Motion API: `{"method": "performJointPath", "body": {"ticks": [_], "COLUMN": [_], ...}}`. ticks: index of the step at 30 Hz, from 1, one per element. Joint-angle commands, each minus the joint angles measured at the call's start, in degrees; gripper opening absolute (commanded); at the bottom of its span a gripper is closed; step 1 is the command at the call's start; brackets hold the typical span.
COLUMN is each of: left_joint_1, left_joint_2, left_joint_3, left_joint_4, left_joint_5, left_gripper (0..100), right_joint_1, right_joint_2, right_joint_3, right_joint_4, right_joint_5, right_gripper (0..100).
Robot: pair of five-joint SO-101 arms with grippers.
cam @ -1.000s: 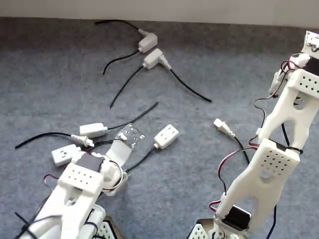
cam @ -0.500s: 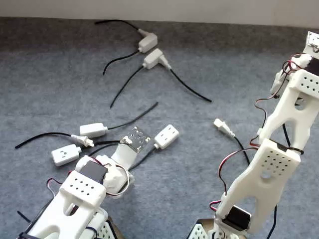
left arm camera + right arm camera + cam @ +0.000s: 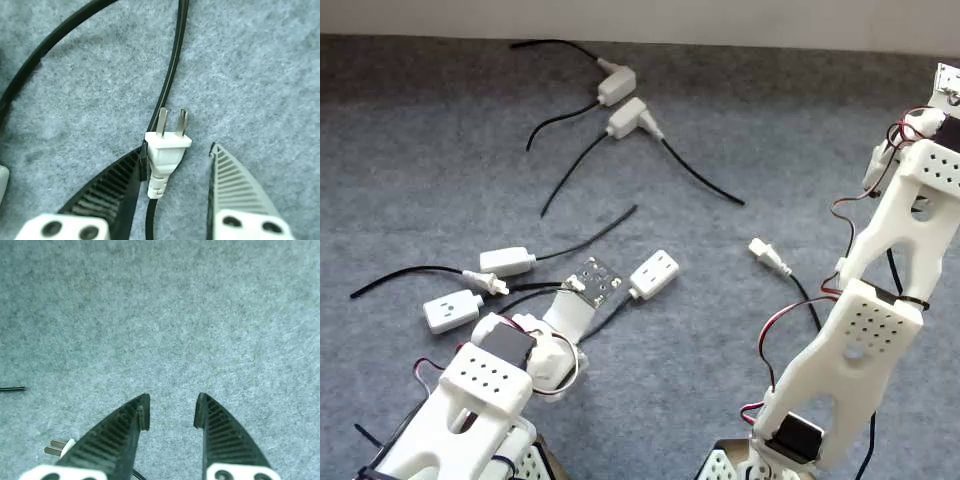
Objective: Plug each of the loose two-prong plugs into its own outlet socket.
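White two-prong plug flat on the grey tabletop, sitting between the left gripper's wide jaws (black one touching its side, the other apart). Right gripper well above the tabletop, jaws parted, second plug just beside.

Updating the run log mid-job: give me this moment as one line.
left gripper: open, straddling a two-prong plug lying on the carpet | right gripper: open, over carpet | plug not yet grasped
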Motion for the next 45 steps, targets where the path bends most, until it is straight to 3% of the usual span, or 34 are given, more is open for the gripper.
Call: {"method": "performJointPath", "body": {"ticks": [1,5,13,23,28,32,38,45], "left_joint_1": [1.3,2.2,10.9,11.1,10.9,8.7,1.5,1.9], "left_joint_2": [-0.7,-0.7,-0.7,-0.7,-0.8,-0.7,-0.7,-0.7], "left_joint_3": [-2.0,-2.4,-2.4,-2.2,-2.6,-2.5,-1.5,-0.7], "left_joint_4": [1.3,2.7,2.9,2.6,2.4,-1.0,-2.8,-3.3], "left_joint_5": [-2.1,-2.3,-2.0,-2.0,-2.5,-6.5,-6.8,-6.9], "left_gripper": [14,15,14,14,4,7,24,24], "right_joint_1": [0.5,0.2,0.2,-0.4,-0.9,-0.9,-0.6,-0.9], "right_joint_2": [-3.6,-3.6,-3.6,-3.6,-3.6,-3.6,-3.6,-3.6], "right_joint_3": [-0.2,-0.2,-0.2,-0.2,-0.2,-0.2,-0.2,-0.2], "right_joint_4": [2.2,2.2,2.2,2.2,2.2,2.2,2.3,2.3], "right_joint_5": [0.8,0.8,0.8,0.8,0.7,0.7,0.7,0.7], "right_gripper": [16.3,16.3,16.3,16.3,16.3,16.3,16.3,16.3]}}
